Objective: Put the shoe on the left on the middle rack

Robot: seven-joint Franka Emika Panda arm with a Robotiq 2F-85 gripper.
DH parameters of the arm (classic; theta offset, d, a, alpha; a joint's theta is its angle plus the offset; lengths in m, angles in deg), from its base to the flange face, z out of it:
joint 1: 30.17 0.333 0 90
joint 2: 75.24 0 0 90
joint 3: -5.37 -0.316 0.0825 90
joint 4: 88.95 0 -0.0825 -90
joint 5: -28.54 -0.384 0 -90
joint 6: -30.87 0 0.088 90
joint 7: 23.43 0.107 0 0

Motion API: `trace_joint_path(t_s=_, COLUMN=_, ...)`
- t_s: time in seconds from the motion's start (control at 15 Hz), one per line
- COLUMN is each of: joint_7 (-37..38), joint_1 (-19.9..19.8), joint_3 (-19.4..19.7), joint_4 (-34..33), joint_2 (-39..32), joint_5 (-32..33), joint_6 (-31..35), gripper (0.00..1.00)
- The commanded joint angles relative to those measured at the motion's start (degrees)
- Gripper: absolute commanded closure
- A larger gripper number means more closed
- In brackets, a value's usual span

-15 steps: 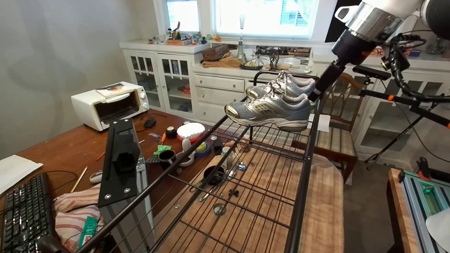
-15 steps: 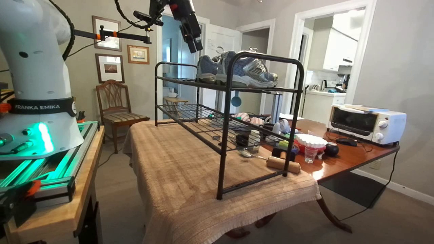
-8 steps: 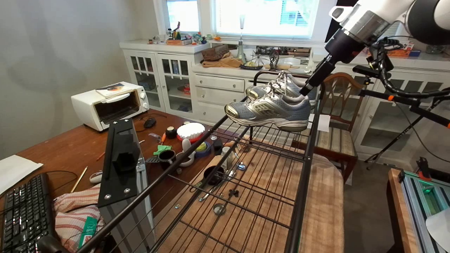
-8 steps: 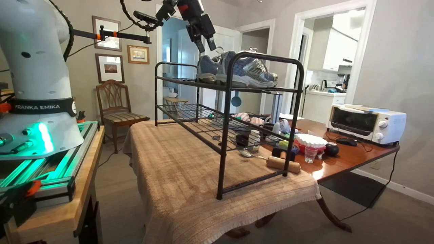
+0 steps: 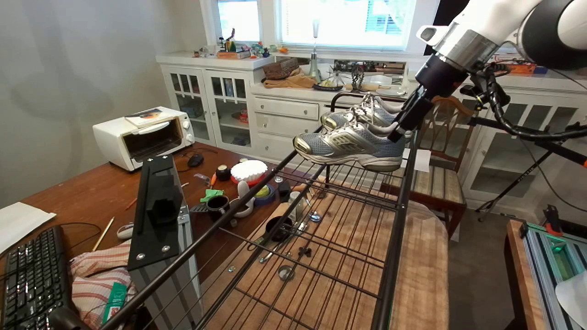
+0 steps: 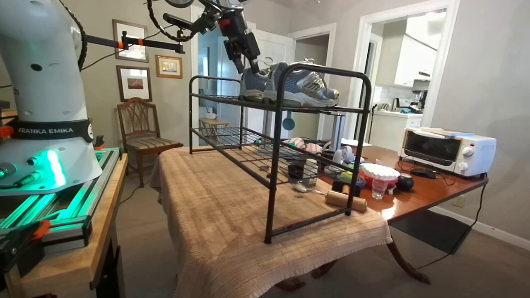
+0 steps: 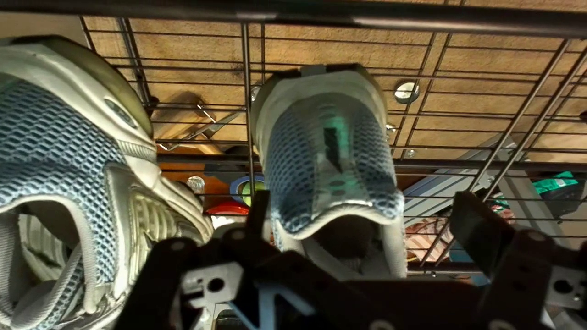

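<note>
The shoe on the left (image 5: 353, 146), grey-silver with a pale sole, sits on the rack's top tier and shows in both exterior views (image 6: 253, 85). A near-identical sneaker (image 6: 300, 89) stands beside it. My gripper (image 6: 247, 69) is at the heel of the left shoe, its jaws spread wide. In the wrist view the heel of that shoe (image 7: 328, 137) lies between the two fingers of the gripper (image 7: 362, 199), nearer one finger; nothing is gripped. Whether a finger touches the shoe I cannot tell. Below the top tier runs the middle rack (image 6: 248, 170), a black wire grid with no shoe on it.
The rack's raised end hoop (image 6: 327, 69) rises beside the second sneaker. Under the rack, a rolling pin (image 6: 345, 201) and a dark mug (image 5: 277, 229) lie on the tan towel (image 6: 215, 198). A tall metal post (image 5: 158, 192) stands alongside the rack.
The gripper has come in toward the left shoe's heel and lowered, with the wrist turned so both fingers straddle it. Both sneakers have stayed put.
</note>
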Motion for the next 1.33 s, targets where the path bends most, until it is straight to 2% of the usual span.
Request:
trace_joint_path(t_s=0.0, joint_7=-1.3, joint_1=-0.33, joint_3=0.13, joint_4=-0.05, joint_2=-1.77, joint_5=-0.28, joint_6=-0.32, gripper=0.0)
trace_joint_path(t_s=0.47, joint_7=-2.29, joint_1=0.68, joint_3=0.84, joint_4=-0.06, joint_2=-2.72, joint_5=-1.88, joint_6=2.65, gripper=0.0)
trace_joint_path(t_s=0.87, joint_7=-0.79, joint_1=-0.14, joint_3=0.78, joint_4=-0.22, joint_2=-1.85, joint_5=-2.3, joint_6=4.04, gripper=0.0)
trace_joint_path(t_s=1.27, joint_7=0.59, joint_1=-0.51, joint_3=1.86, joint_4=0.31, joint_2=-1.11, joint_5=-5.48, joint_6=5.21, gripper=0.0)
